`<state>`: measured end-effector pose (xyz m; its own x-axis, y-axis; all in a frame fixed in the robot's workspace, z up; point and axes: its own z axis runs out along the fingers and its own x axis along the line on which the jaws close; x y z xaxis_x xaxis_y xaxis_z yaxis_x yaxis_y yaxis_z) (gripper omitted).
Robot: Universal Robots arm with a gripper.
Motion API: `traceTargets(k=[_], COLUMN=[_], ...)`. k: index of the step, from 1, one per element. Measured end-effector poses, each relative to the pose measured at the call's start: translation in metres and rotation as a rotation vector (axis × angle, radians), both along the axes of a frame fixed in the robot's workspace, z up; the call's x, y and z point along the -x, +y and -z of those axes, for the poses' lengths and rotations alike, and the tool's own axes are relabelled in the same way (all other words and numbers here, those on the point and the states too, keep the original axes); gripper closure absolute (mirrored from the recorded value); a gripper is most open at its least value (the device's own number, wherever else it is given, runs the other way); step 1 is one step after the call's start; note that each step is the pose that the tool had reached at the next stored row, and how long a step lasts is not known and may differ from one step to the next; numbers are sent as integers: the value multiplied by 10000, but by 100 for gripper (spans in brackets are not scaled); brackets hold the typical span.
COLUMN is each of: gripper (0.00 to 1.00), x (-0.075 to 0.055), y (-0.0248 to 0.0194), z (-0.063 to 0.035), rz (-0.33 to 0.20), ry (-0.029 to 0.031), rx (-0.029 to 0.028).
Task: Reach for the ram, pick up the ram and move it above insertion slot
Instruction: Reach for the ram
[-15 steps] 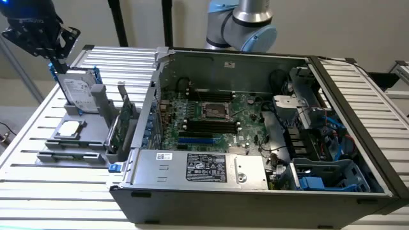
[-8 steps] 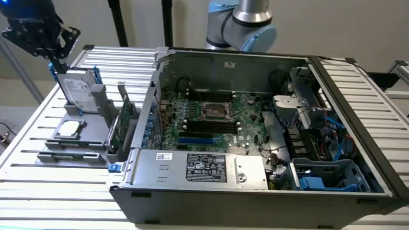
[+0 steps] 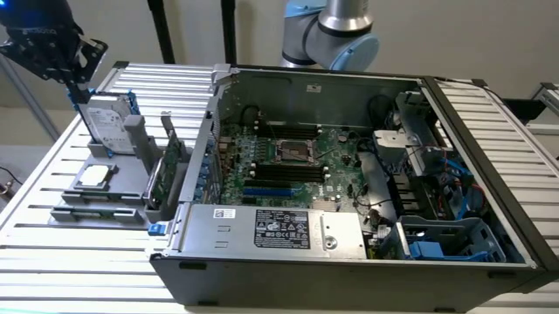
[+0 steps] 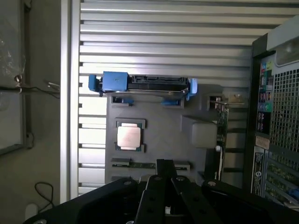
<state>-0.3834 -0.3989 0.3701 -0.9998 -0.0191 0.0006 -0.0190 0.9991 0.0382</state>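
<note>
Pale plain wall (image 3: 472,39) ran at twelve o'clock, exterior view. Two black posts (image 3: 162,29) stood at eleven. Ribbed aluminium table (image 3: 70,275) spread across six, evenly lit. Grey floor (image 4: 42,140) beside it carried a loose dark cable (image 4: 44,193).

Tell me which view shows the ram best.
Exterior view: the ram lies full length and unblocked along the near edge of the gray holder. The wrist view looks down on the ram, but the gripper covers its middle.
</note>
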Motion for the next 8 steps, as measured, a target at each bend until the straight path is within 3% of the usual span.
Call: traceTargets(k=[8], gripper=[89], x=[0], y=[-365], z=[5], rz=[0], ry=[-1], rx=[0])
